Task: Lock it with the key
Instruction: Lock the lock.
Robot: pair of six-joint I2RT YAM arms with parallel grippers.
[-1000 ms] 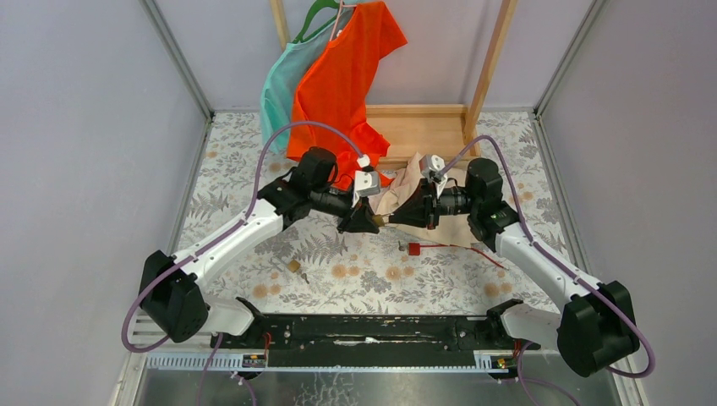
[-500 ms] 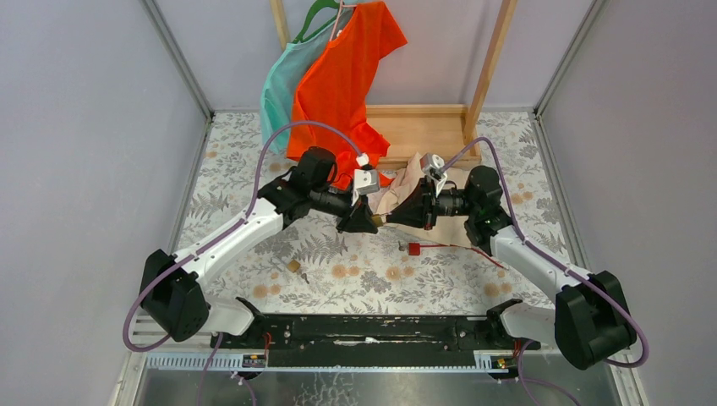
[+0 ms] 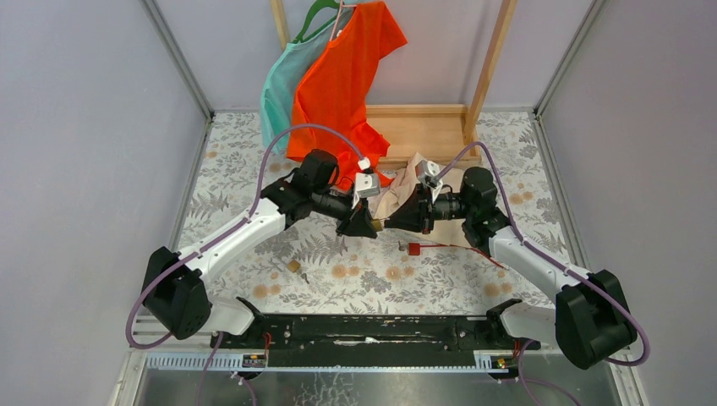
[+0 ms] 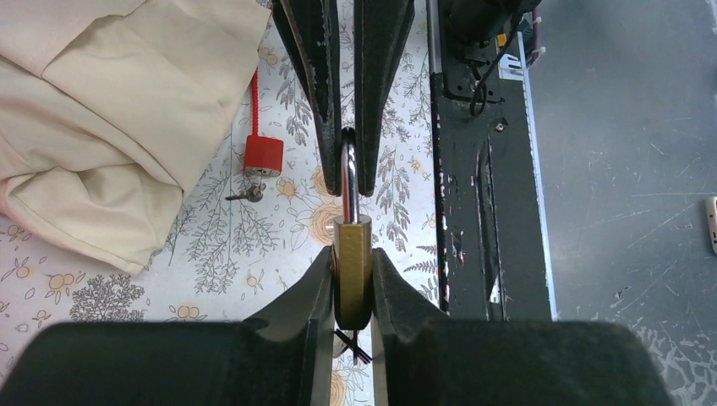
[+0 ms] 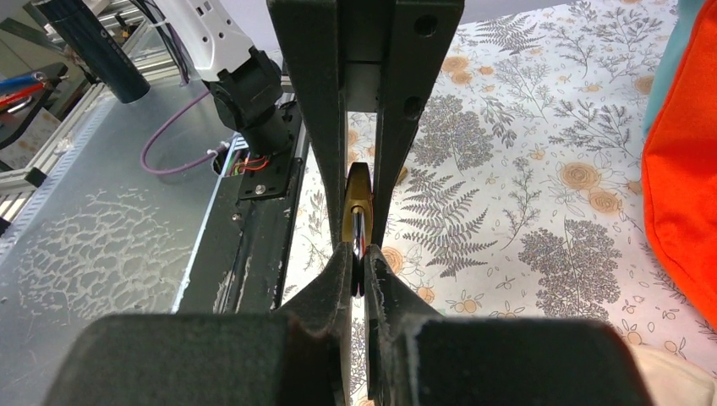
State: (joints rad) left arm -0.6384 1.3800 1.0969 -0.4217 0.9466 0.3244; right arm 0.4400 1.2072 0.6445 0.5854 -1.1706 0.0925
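Flagging risks: left gripper is clamped tight on the brass padlock body, held in the air over mid-desk, well off every edge. Opposite it, right gripper is pinched closed on the shackle, which is thin steel with little contact. Any off-axis push between the arms likely twists the lock out of one grasp. Can't tell if the shackle is seated. Neither is free for the key, which lies on the desk just beside a red padlock. Releasing to fetch it risks the lock swinging.
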